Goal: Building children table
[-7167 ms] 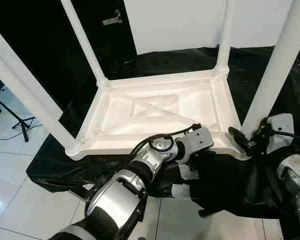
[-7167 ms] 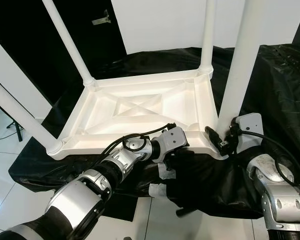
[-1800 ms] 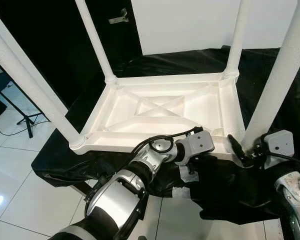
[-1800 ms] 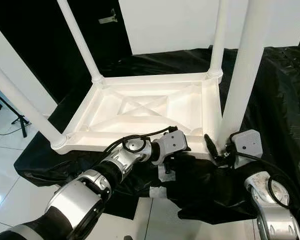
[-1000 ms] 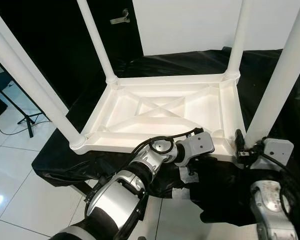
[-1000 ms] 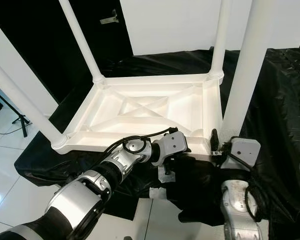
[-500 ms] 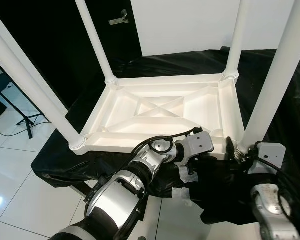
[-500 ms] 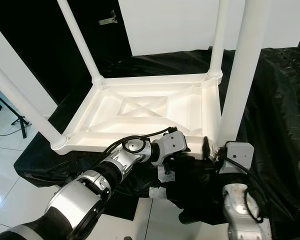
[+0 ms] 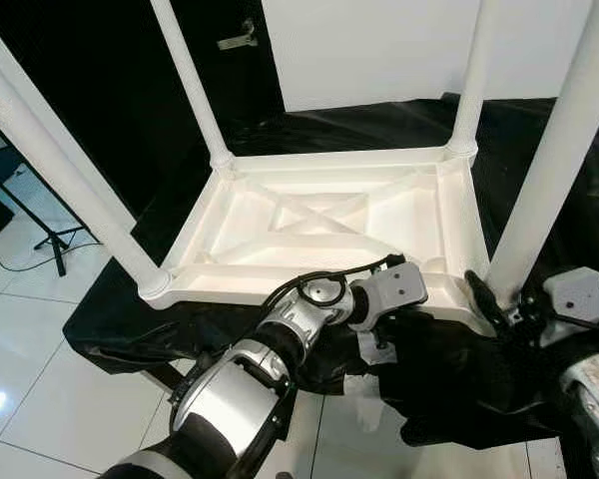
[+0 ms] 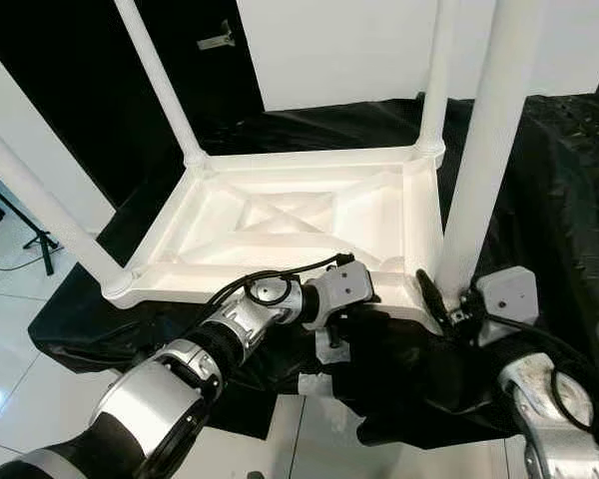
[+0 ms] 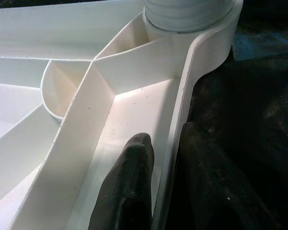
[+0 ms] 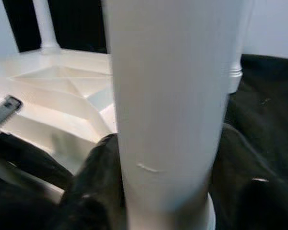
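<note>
The upturned white table (image 9: 319, 215) is seen from above by both head cameras looking forward and down, while its near rim (image 11: 182, 115) is viewed closely along the left gripper's fingers (image 11: 132, 191) and one leg (image 12: 168, 96), between the right gripper's fingers (image 12: 93, 187), is viewed closely.
</note>
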Motion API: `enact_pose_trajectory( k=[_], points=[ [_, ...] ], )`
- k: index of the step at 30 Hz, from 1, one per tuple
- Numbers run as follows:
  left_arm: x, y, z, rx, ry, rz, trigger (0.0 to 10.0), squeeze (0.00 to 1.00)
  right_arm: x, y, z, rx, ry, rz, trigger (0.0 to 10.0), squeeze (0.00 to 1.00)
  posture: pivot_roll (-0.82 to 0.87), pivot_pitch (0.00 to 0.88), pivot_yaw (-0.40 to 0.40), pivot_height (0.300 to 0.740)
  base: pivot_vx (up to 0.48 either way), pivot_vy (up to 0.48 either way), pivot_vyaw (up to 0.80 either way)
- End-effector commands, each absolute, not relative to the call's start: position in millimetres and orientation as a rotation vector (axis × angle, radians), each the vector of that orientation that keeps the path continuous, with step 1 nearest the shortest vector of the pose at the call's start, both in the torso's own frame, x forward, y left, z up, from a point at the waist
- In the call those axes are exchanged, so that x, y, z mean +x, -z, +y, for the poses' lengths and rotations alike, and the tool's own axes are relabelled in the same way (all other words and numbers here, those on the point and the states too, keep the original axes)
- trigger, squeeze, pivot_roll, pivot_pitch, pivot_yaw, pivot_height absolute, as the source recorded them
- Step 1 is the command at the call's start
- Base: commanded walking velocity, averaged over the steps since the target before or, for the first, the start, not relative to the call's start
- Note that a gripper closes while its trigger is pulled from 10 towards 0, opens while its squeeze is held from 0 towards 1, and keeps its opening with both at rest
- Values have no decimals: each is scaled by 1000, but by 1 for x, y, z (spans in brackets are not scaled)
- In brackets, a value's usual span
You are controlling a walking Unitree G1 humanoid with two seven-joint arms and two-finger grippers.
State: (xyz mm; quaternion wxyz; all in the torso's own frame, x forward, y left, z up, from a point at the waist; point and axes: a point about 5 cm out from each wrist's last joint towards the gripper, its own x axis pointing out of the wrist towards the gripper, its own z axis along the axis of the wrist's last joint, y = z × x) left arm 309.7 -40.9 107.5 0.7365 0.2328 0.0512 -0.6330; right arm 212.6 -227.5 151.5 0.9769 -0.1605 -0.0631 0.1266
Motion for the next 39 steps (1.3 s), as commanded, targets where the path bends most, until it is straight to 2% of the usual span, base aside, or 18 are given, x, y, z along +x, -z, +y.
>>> enact_pose_trajectory(
  k=[1, 9, 12, 14, 17, 22, 30, 31, 32, 34, 35, 38, 39],
  points=[
    [304, -89, -40, 493, 1336, 191, 10000, 0, 209, -143, -230, -327, -272, -66, 0, 0, -63, 0, 132, 740, 0, 0, 0],
    [303, -89, -41, 496, 1342, 189, 10000, 0, 202, -129, -226, -236, -299, 26, 0, 0, -61, 0, 139, 740, 0, 0, 0],
    [303, -88, -40, 502, 1346, 191, 10000, 0, 191, -116, -213, -180, -281, 76, 0, 0, -61, 0, 143, 740, 0, 0, 0],
    [302, -88, -40, 504, 1348, 192, 10000, 0, 189, -112, -208, -160, -161, 48, 0, 0, -60, 0, 141, 740, 0, 0, 0],
    [302, -88, -40, 507, 1348, 192, 10000, 0, 190, -119, -215, -110, 162, -57, 0, 0, -49, 0, 140, 740, 0, 0, 0],
    [302, -88, -40, 506, 1349, 191, 10000, 0, 190, -113, -197, -79, 154, -44, 0, 0, -45, 0, 141, 740, 0, 0, 0],
    [303, -86, -37, 512, 1346, 197, 10000, 0, 190, -113, -200, -117, 213, -51, 0, 0, -40, 0, 137, 740, 0, 0, 0],
    [303, -86, -37, 511, 1345, 197, 10000, 0, 191, -112, -199, -122, 205, -46, 8078, 0, -41, 0, 137, 740, 0, 0, 0],
    [303, -86, -37, 510, 1343, 197, 10000, 0, 192, -113, -200, -146, 189, -48, 10000, 0, -49, 0, 137, 740, 0, 0, 0],
    [303, -86, -37, 510, 1343, 197, 10000, 0, 193, -115, -201, -159, 182, -53, 10000, 0, -49, 0, 137, 740, 0, 0, 0],
    [303, -86, -37, 510, 1343, 197, 10000, 0, 194, -116, -203, -159, 157, -62, 10000, 1000, -54, 0, 137, 740, 0, 0, 0],
    [302, -86, -39, 508, 1344, 195, 10000, 0, 197, -123, -206, -153, 28, -77, 10000, 1000, -59, 0, 137, 740, 0, 0, 0],
    [302, -87, -39, 508, 1346, 194, 10000, 0, 198, -128, -204, -156, -43, -87, 10000, 506, -63, 0, 138, 740, 0, 0, 0]
  ],
)
